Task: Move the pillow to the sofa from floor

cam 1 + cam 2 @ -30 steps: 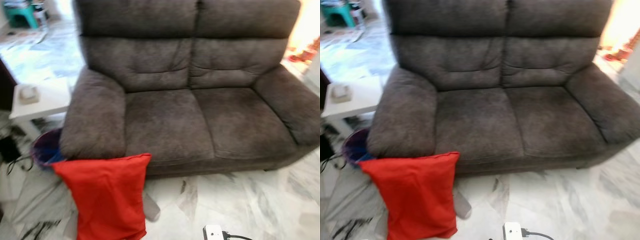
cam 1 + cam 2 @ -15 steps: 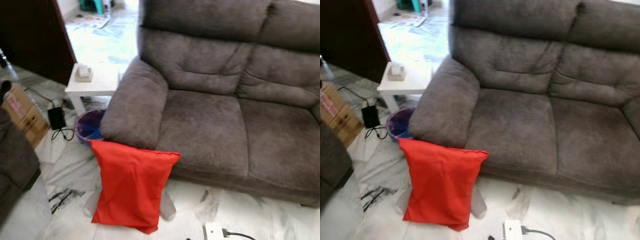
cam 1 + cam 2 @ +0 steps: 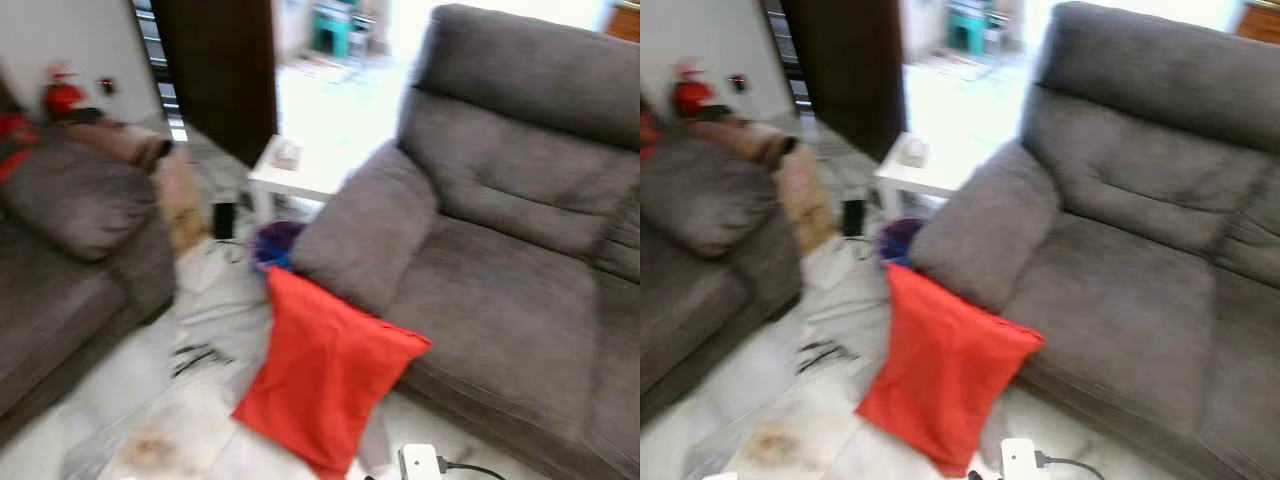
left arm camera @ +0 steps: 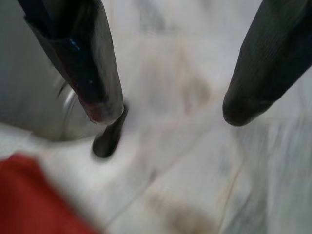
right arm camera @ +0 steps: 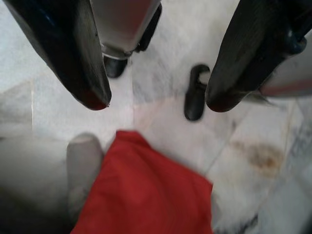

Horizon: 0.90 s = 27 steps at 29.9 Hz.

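A red pillow point(image 3: 328, 372) stands on the marble floor, leaning against the front of the grey sofa point(image 3: 500, 300) just below its left armrest point(image 3: 366, 228). The sofa seat is bare. In the right wrist view my right gripper point(image 5: 155, 101) is open above the floor, with the red pillow point(image 5: 146, 195) below its fingers and apart from them. The left wrist view has my left gripper point(image 4: 168, 114) open over the marble floor, a red corner of the pillow point(image 4: 34, 200) at the frame's edge. Nothing sits between either pair of fingers.
A white side table point(image 3: 300, 170) and a purple bin point(image 3: 276, 243) stand beside the armrest. A second grey sofa point(image 3: 70, 250) sits at the left. The white piece with a cable point(image 3: 425, 464) at the bottom of the head view is part of me. A dark door point(image 3: 215, 60) is behind.
The whole picture has swung: the camera has turned left, so the sofa and pillow sit further right and a second sofa has come into view. The pillow itself has not moved.
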Motion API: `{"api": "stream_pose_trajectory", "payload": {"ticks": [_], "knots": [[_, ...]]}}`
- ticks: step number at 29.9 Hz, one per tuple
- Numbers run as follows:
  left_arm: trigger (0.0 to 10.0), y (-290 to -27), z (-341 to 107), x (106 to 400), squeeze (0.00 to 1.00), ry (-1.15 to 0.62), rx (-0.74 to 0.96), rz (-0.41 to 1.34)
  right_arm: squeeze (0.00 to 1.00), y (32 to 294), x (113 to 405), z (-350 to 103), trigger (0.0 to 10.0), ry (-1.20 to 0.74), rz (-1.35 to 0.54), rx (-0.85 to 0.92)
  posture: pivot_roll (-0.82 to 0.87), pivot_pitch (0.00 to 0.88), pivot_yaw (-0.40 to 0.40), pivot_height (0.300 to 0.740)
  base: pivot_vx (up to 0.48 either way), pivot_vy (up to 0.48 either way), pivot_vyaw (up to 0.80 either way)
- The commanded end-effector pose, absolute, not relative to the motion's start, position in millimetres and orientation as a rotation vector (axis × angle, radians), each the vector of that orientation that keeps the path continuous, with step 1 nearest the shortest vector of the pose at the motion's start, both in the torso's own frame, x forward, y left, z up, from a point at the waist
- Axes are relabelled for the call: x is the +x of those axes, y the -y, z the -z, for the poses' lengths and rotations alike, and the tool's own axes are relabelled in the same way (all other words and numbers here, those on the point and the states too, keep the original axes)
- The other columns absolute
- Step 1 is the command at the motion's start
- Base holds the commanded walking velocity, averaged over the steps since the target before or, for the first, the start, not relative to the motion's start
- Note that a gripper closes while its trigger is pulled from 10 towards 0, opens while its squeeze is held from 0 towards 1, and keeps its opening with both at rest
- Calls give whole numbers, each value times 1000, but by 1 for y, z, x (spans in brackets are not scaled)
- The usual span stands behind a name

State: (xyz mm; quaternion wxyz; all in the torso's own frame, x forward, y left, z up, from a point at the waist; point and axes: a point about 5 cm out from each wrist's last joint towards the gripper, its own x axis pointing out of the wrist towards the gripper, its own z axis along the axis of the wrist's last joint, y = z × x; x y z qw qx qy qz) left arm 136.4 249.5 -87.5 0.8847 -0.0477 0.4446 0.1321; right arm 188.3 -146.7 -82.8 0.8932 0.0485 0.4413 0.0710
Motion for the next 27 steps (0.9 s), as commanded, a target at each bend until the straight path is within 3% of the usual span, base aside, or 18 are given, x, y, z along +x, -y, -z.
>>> {"api": "stream_pose_trajectory", "payload": {"ticks": [1, 5, 17, 27], "knots": [[10000, -250, 92, 124, 0, -967, -112, -287, 0, 146, 183, 85, 10000, -935, -143, 105, 137, 165, -43, 740, 0, 0, 800], [10000, -250, 92, 124, 0, -968, -112, -287, 0, 146, 183, 86, 10000, -935, -141, 107, 137, 166, -43, 740, 0, 0, 800], [10000, -250, 92, 124, 0, -964, -86, -268, 0, 146, 182, 86, 10000, -936, -123, 131, 137, 165, -43, 740, 0, 0, 0], [10000, -250, 92, 124, 0, -966, -78, -265, 0, 147, 182, 86, 10000, -937, -126, 130, 138, 166, -44, 740, 0, -435, 0]]}}
